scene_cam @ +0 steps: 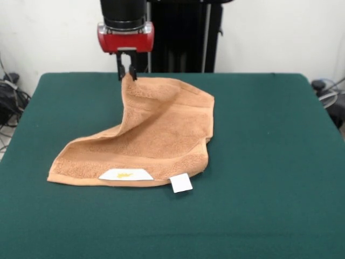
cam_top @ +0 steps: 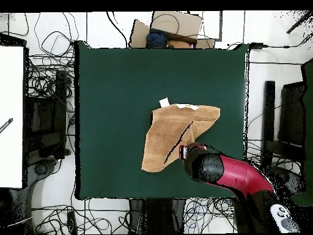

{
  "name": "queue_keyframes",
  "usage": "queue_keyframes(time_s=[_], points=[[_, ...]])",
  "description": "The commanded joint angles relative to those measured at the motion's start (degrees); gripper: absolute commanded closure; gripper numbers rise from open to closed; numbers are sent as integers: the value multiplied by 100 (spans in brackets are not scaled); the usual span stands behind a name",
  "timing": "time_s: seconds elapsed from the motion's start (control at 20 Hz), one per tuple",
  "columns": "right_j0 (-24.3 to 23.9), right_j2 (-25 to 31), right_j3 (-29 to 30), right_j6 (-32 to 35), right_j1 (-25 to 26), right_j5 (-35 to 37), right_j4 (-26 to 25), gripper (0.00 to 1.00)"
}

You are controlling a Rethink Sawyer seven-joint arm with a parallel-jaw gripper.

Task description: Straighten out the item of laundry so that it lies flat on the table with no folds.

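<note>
The gripper [scene_cam: 127, 74] pinches one corner of the towel [scene_cam: 156, 135], jaws closed on it; below them the cloth sags, part-spread on the table [scene_cam: 269, 162], flattening unfinished.

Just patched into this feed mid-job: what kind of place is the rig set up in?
Probably a robotics lab or test cell, not a home: the towel held by the gripper lies on a green-topped table, with tangled cables on the surrounding floor.
</note>
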Motion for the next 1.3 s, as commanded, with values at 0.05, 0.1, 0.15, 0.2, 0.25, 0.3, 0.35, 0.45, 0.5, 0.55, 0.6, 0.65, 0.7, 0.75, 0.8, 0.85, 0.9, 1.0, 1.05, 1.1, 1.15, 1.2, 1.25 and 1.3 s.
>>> queue_keyframes(time_s=[0.05,0.1,0.15,0.2,0.25,0.3,0.35,0.45,0.5,0.55,0.6,0.65,0.7,0.75,0.8,0.85,0.9,1.0,1.05,1.1,1.15,1.2,1.25,1.3], points=[[205,-267,168,666,149,202,-311,100],[202,-270,176,641,125,231,-300,100],[172,-268,220,614,75,233,-296,100],[144,-252,229,581,49,270,-279,100],[108,-228,229,553,28,318,-252,100],[55,-195,237,507,-1,367,-230,100],[2,-161,245,462,-30,416,-209,100],[-114,-113,315,395,-101,412,-203,100],[-163,-101,340,358,-142,429,-207,100],[-211,-89,364,322,-183,445,-211,100],[-256,-66,351,274,-197,477,-216,100],[-334,-45,397,217,-252,480,-234,100],[-384,-28,394,157,-315,538,-232,100],[-453,-9,416,80,-408,622,-228,100],[-511,16,400,0,-485,745,-210,100],[-568,43,405,-65,-569,826,-198,100],[-644,75,408,-134,-609,890,-196,100],[-796,137,430,-255,-683,988,-206,100],[-841,157,454,-257,-686,988,-232,100],[-892,164,529,-271,-729,962,-262,100],[-944,171,604,-284,-772,935,-292,100],[-982,176,667,-272,-792,882,-334,100],[-1007,170,734,-224,-770,800,-387,100],[-1031,172,778,-189,-733,712,-444,100]])
